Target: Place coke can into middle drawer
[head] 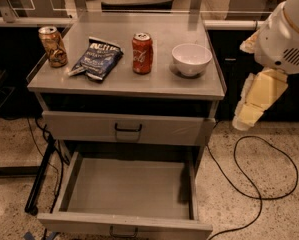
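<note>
The coke can (142,53) stands upright on the grey cabinet top (154,84), between a blue chip bag and a white bowl. The middle drawer (129,189) is pulled open below, its grey floor bare. Its dark bar handle (123,231) shows at the bottom edge. My gripper (249,111) hangs off the right side of the cabinet, below the white arm housing (284,34), well above the cabinet top and well right of the can. It holds nothing that I can see.
A brown-gold can (53,46) stands at the top's left edge, beside a blue chip bag (96,58). A white bowl (191,59) sits right of the coke can. The upper drawer front (126,128) is shut. A black cable (259,174) loops on the floor at right.
</note>
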`<state>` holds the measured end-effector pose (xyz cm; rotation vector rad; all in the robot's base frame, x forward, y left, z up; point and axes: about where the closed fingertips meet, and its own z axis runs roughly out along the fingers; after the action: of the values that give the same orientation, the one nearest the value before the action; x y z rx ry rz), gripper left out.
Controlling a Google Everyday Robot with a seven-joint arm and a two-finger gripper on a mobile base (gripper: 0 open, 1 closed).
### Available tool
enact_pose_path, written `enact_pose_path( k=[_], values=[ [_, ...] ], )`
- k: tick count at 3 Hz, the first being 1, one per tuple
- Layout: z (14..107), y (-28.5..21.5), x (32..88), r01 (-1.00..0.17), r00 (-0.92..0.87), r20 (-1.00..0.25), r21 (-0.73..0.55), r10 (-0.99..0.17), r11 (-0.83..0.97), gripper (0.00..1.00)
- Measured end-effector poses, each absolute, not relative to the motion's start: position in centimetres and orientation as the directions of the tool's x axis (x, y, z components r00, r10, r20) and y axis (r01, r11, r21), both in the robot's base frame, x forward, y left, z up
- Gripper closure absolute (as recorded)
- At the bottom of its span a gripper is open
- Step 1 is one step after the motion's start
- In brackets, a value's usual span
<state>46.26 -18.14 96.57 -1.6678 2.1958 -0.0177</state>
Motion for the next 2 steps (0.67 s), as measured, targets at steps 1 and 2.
enact_pose_path(
  k=[1,2],
  values=[
    [94.9,-17.1,46.9,-0.916,-0.267,-0.364,-0.193,-0.892,0.353,0.0],
    [92.1,-14.3,49.8,-0.894,-0.316,-0.452,-0.153,-0.834,0.421,0.0]
  ],
)
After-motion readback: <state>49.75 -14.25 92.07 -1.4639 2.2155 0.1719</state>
